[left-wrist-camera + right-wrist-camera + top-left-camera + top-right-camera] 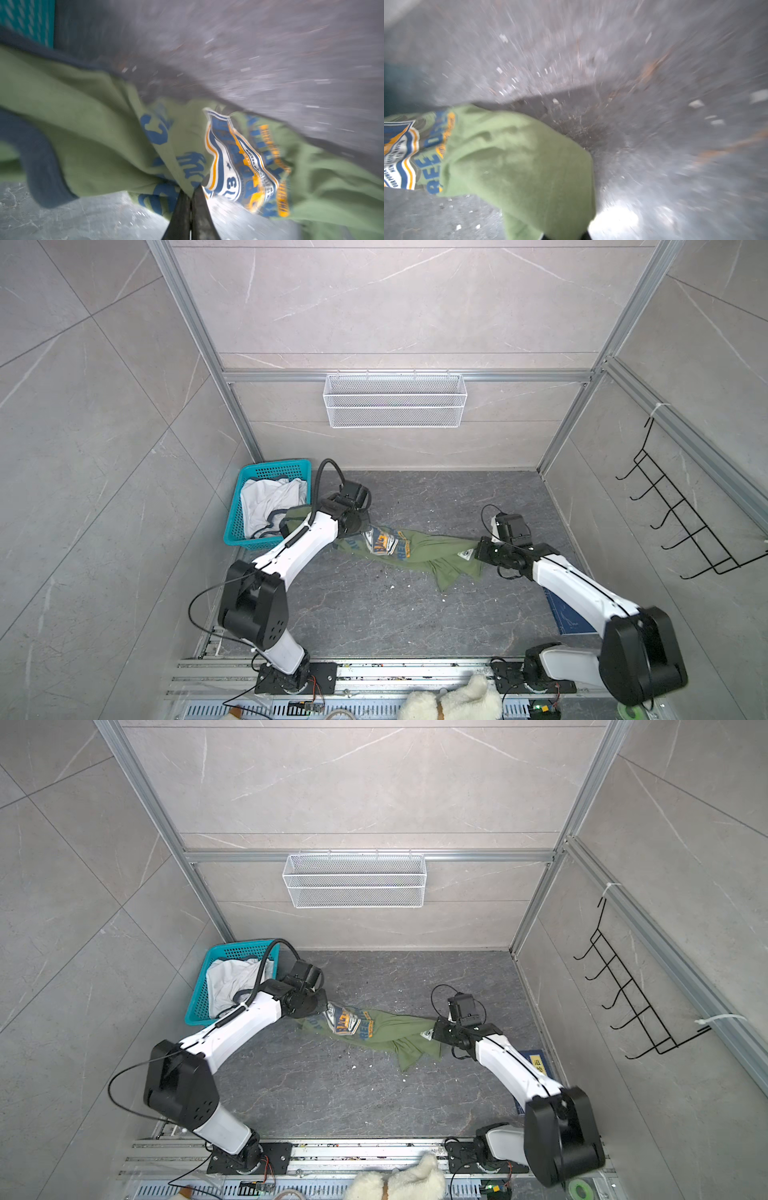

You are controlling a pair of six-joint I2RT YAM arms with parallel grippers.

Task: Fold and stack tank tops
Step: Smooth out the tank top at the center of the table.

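Olive green cloth tank top (419, 558), beside teal plastic basket (233, 526), is held stretched by left gripper (191, 188) and right gripper (478, 552); flattening is judged next.

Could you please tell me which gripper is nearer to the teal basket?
Left. The left gripper, shut on the olive green tank top, sits near the teal basket; the right gripper pinches its other end, well away.

White tank top (266, 499) in teal basket (235, 526)
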